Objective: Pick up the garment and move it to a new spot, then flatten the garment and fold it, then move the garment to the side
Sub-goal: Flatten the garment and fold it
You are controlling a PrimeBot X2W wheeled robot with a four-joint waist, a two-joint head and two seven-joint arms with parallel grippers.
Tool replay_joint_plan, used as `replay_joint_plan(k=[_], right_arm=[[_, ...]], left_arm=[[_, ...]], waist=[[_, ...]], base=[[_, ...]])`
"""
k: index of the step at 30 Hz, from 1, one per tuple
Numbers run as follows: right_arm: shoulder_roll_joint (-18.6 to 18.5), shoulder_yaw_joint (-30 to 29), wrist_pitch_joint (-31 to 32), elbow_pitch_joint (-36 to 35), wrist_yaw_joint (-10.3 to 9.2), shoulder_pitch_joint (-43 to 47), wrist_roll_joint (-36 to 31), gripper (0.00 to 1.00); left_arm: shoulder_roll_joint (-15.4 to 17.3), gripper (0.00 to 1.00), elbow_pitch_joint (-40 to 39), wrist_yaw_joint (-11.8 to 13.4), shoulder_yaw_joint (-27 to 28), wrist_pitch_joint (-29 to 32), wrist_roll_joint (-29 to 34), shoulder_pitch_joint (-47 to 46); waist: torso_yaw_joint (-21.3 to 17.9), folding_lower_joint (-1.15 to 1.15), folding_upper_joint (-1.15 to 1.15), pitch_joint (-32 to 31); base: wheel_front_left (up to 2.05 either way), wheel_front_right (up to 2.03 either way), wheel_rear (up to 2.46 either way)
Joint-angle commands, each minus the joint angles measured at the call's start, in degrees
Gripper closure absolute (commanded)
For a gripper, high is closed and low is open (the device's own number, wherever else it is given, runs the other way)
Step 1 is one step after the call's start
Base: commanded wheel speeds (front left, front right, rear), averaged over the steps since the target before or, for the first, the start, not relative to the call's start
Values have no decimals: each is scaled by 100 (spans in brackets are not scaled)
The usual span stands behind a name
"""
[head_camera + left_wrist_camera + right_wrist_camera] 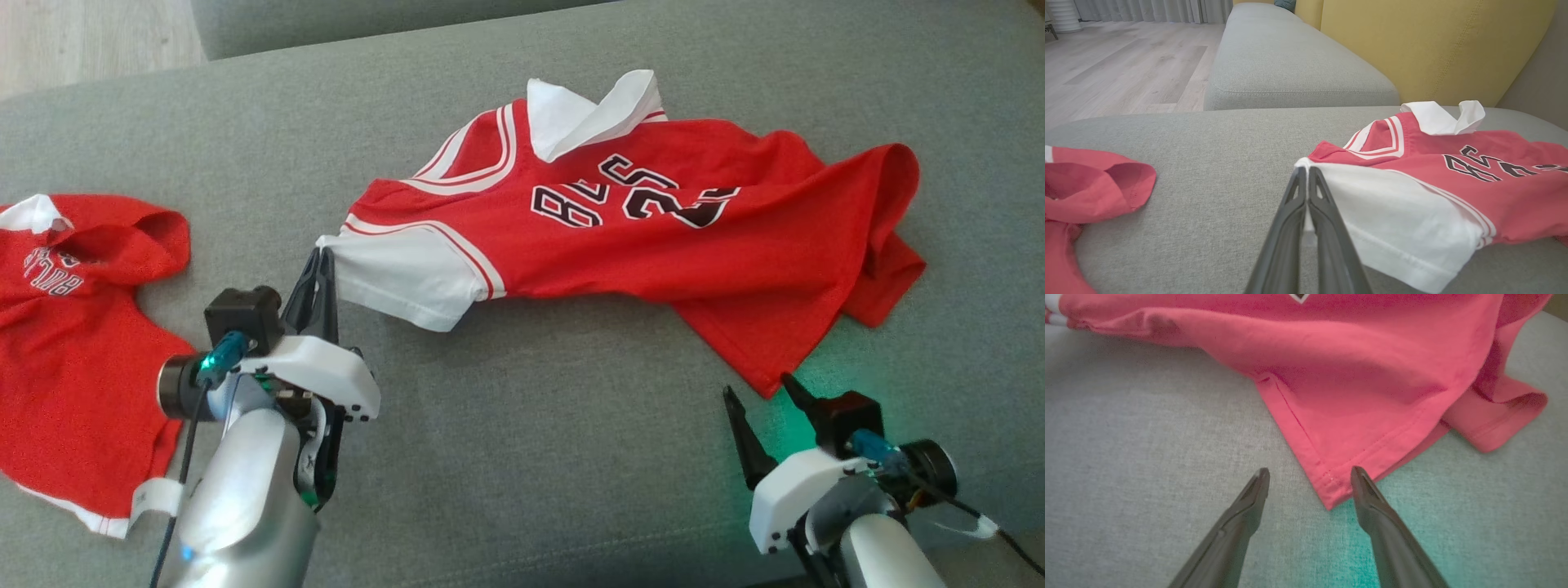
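across the grey cushion (490, 457) lies the red jersey (620, 237), soft, light and likely to sag, so best held at two edges: left gripper (322, 261) pinched on its white sleeve (408, 282), right gripper (758, 388) gaping by the hem corner (1331, 494).

Head view: set high, aimed forward and down on the grey woven sofa seat (522, 457); the red-and-white numbered jersey (637, 253) is framed toward 1 o'clock.
Left wrist view: held low and near, aimed along the left gripper (1307, 170) at the jersey's white sleeve (1392, 212).
Right wrist view: held closest, aimed down past the right gripper (1310, 471) at the jersey's red hem (1331, 486).
Shared: jersey and seat are seen in all three.
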Motion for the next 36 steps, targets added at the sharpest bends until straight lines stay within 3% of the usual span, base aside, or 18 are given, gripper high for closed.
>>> replay_joint_plan(k=[1,15,16,17,18,26,36], right_arm=[[-48,144,2,-130,-4,-239,-62,0],[-72,-34,-189,562,-4,-720,-848,0],[-79,-42,-176,615,-4,-741,-889,33],[-89,-45,-171,661,-4,-760,-923,96],[-102,-46,-175,698,-4,-776,-953,100],[-366,-80,-330,522,-4,-1032,-1052,100],[-1296,78,-456,-737,-4,-1835,-897,100]], left_arm=[[83,100,-203,21,172,-69,36,-118],[68,100,-230,-28,114,-70,71,-147],[69,100,-233,-29,114,-70,71,-148],[69,100,-243,-30,121,-70,66,-151],[68,100,-257,-35,134,-70,51,-156],[27,100,-568,-147,367,-70,-308,-148],[-32,100,-1623,-343,643,67,-1140,-452]], waist=[[4,0,0,6],[106,0,0,101],[111,0,0,100],[115,0,0,96],[118,0,0,90],[83,0,0,-61],[29,0,0,-560]], base=[[0,0,0],[0,0,0],[0,0,0],[0,0,0],[0,0,0],[0,0,0],[0,0,0]])
